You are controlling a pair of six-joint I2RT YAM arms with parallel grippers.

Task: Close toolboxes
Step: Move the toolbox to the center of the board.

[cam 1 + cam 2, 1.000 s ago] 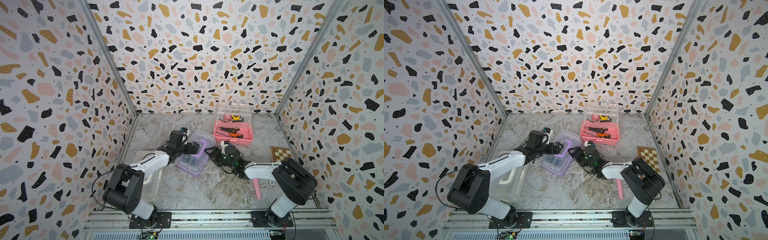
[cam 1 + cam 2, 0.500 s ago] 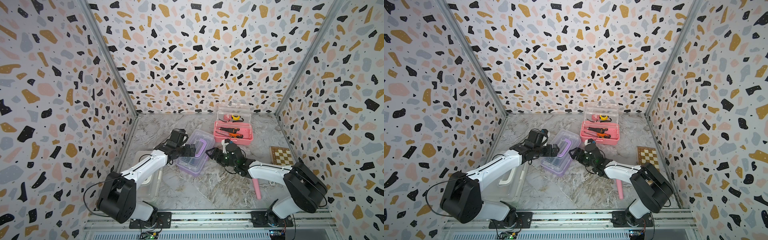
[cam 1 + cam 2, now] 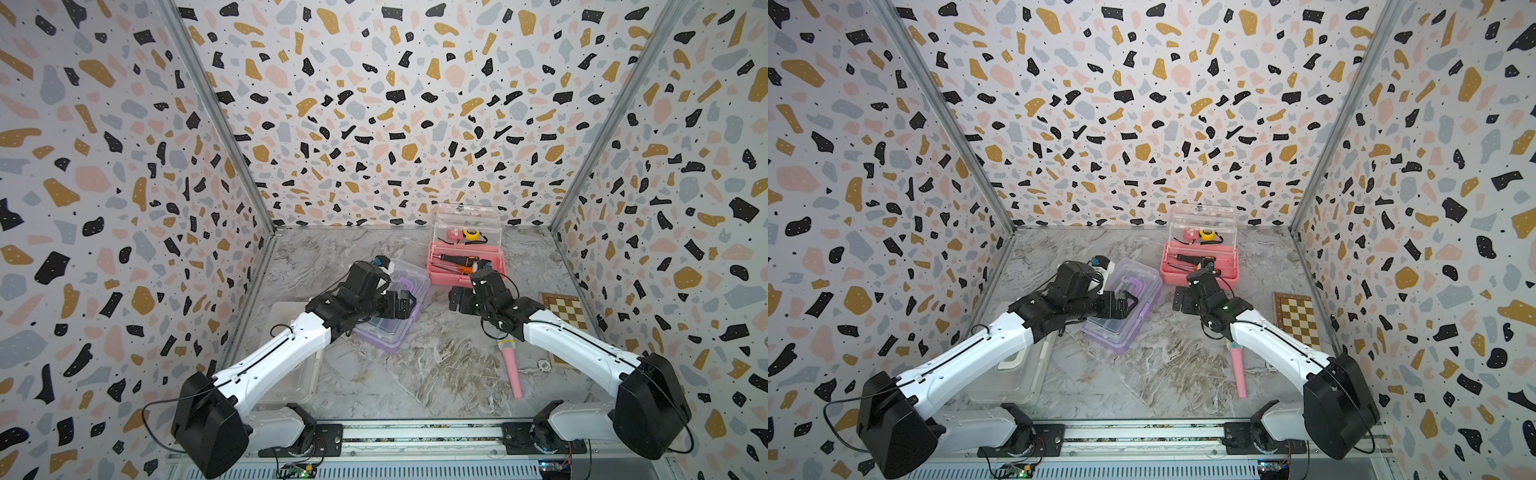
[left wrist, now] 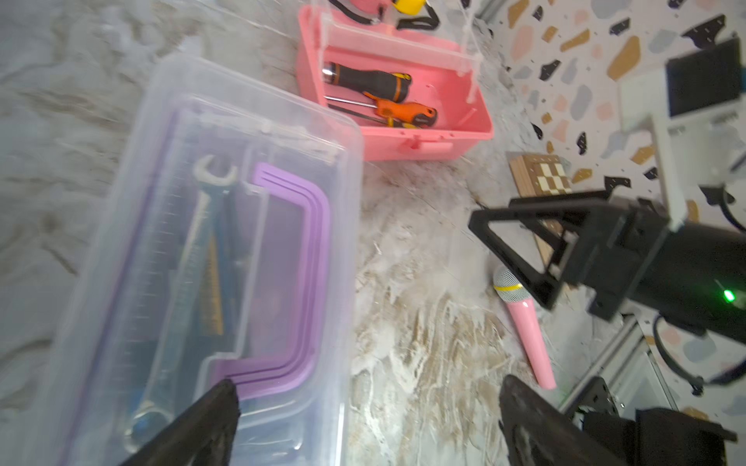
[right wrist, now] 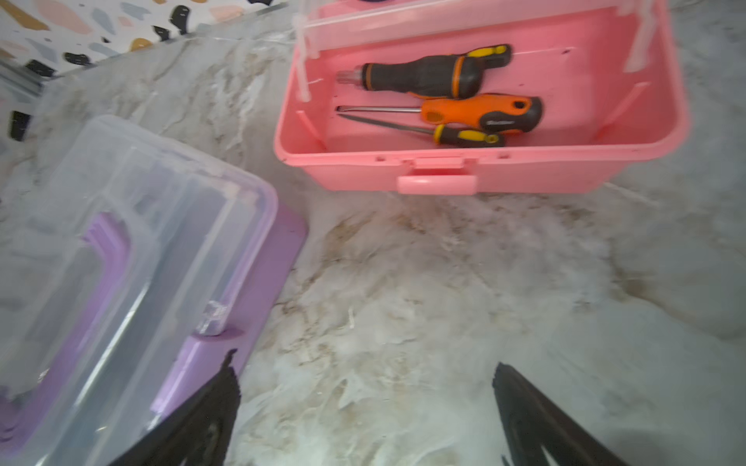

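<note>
A pink toy microphone lies on the marble surface at about five o'clock. A brown checkered board rests flat at three o'clock, by the wall.

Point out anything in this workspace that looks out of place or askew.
The pink toolbox stands open, clear lid upright, screwdrivers exposed. The purple toolbox sits skewed on the table, lid down. A pink toy microphone lies loose on the marble, and a checkered board sits by the wall; neither belongs with toolboxes.
</note>
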